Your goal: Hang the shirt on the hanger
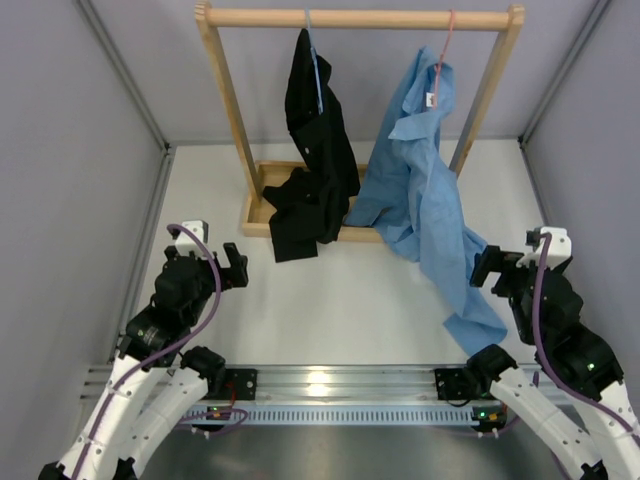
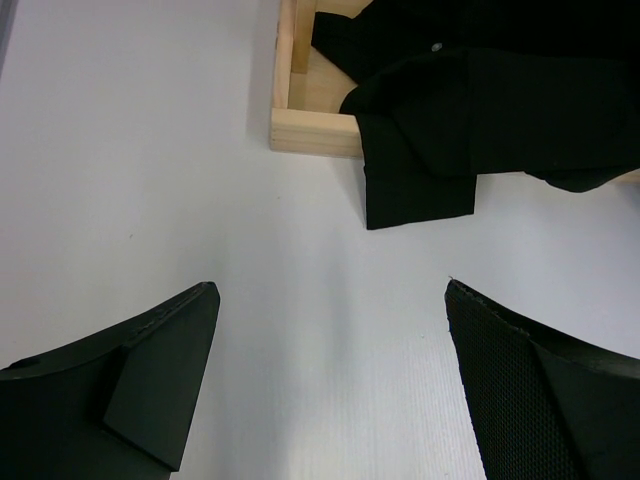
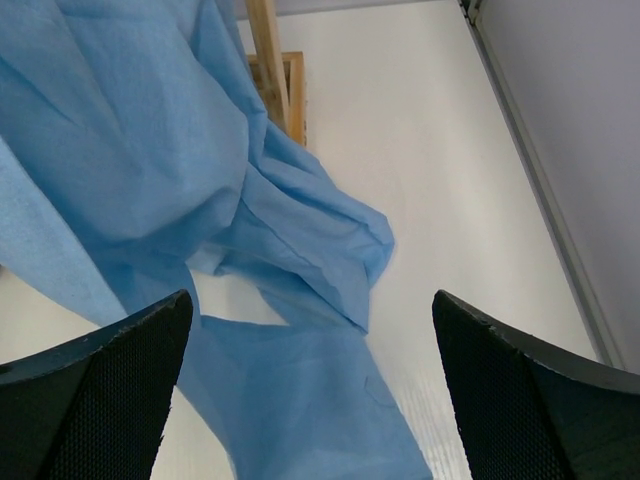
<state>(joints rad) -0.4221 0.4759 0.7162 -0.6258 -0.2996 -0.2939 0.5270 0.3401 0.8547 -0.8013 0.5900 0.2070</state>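
The shirt (image 1: 420, 190) droops lopsided from the hanger (image 1: 446, 45) at the right of the far rail (image 1: 360, 18), one sleeve trailing across the table (image 1: 330, 300). The right gripper (image 1: 487, 268) and left gripper (image 1: 232, 266) are spread and empty. The hanging looks largely done; next is probably squaring the shoulders.

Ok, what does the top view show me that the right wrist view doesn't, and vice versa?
Only the top view: the rail, the pink hanger hooked on it with the shirt hanging from it, the black garment and the left gripper. Only the right wrist view: that the right gripper is open and holds nothing, with the shirt's lower folds lying under it. Both: the shirt, a rack post and the table.
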